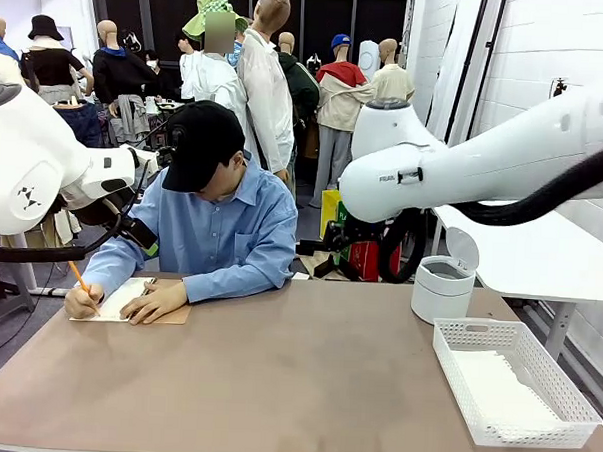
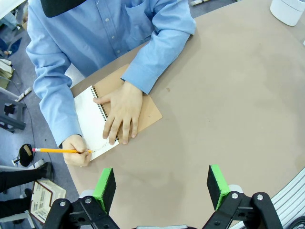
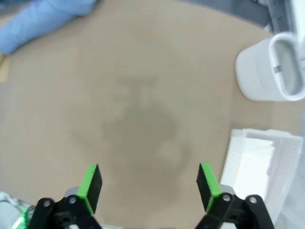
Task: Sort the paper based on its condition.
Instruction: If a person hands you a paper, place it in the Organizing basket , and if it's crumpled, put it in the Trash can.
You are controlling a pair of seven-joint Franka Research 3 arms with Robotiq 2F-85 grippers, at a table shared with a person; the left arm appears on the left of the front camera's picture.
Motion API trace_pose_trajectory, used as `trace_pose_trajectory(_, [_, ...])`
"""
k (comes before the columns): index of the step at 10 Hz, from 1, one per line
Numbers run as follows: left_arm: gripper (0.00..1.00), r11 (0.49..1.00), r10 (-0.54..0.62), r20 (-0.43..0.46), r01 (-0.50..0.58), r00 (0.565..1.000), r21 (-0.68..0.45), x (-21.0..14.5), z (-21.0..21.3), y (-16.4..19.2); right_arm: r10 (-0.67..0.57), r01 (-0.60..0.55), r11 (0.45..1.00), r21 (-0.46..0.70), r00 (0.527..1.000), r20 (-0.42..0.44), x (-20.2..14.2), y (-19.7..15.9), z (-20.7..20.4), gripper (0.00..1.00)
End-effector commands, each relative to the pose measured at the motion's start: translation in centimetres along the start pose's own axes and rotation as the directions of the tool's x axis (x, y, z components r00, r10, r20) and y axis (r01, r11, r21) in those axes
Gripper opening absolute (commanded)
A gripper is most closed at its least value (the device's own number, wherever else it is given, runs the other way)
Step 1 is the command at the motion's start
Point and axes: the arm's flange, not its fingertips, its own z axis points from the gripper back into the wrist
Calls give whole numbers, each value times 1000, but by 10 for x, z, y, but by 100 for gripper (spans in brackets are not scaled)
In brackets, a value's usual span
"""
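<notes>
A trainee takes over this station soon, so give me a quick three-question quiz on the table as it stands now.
1. True or false: the left end effector is holding a sheet.
2. What is the person's hand writing with? A) pencil B) marker C) brush
3. Fill in: the white basket sits on the robot's ___ side of the table.
Key: 1 false; 2 A; 3 right.
</notes>
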Motion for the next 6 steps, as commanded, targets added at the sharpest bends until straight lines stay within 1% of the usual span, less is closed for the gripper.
trace_pose_trajectory(1, [100,1000,3,1,-3,1000,-1,0,0,1,79,-82,996,36,995,61,-12,-15,23,100])
trace_pose_trajectory(3, [100,1000,3,1,-3,1000,-1,0,0,1,139,-151,981,119,985,101,-7,-32,49,100])
trace_pose_trajectory(4, [100,1000,3,1,-3,1000,-1,0,0,1,169,-190,965,180,978,123,-4,-42,62,100])
trace_pose_trajectory(5, [100,1000,3,1,-3,1000,-1,0,0,1,182,-206,959,197,974,133,-1,-49,70,100])
trace_pose_trajectory(6, [100,1000,3,1,-3,1000,-1,0,0,1,225,-248,941,231,967,123,0,-54,74,100])
